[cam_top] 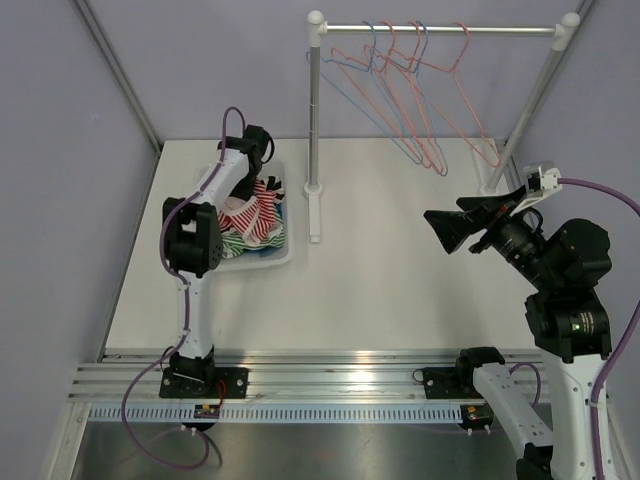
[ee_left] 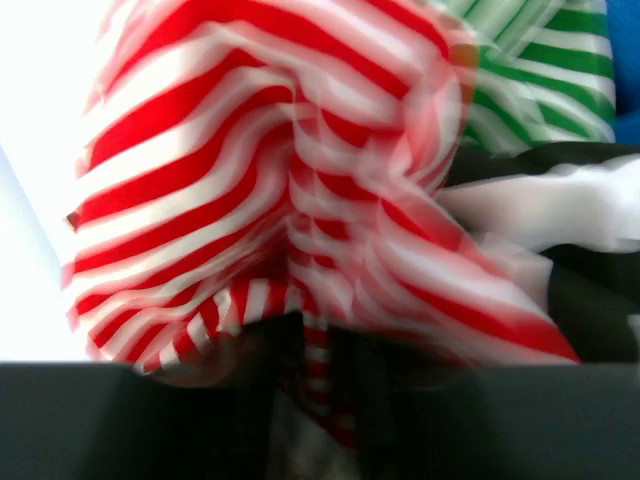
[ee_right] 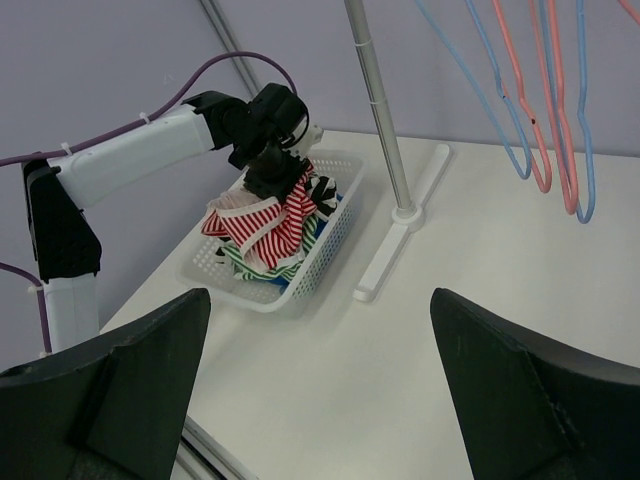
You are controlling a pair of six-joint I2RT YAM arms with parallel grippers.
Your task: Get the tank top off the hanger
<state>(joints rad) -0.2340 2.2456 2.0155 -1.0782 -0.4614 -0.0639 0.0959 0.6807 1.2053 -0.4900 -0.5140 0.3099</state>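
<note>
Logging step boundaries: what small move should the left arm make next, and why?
Probably let go of the cloth, if held, and lift clear. The hangers hang bare, and the red-striped tank top already lies in the basket under the left gripper.

Left arm (ee_right: 130, 155): white links, black joints, purple cable. Right gripper (ee_right: 320, 295): black wedge fingers.

Materials, finishes
Striped tank top (ee_right: 268, 222) soft cloth; basket (ee_right: 312, 268) perforated white plastic; rack pole (ee_right: 378, 110) smooth metal; hangers (cam_top: 415, 110) thin coated wire; surface (ee_right: 480, 330) matt white
</note>
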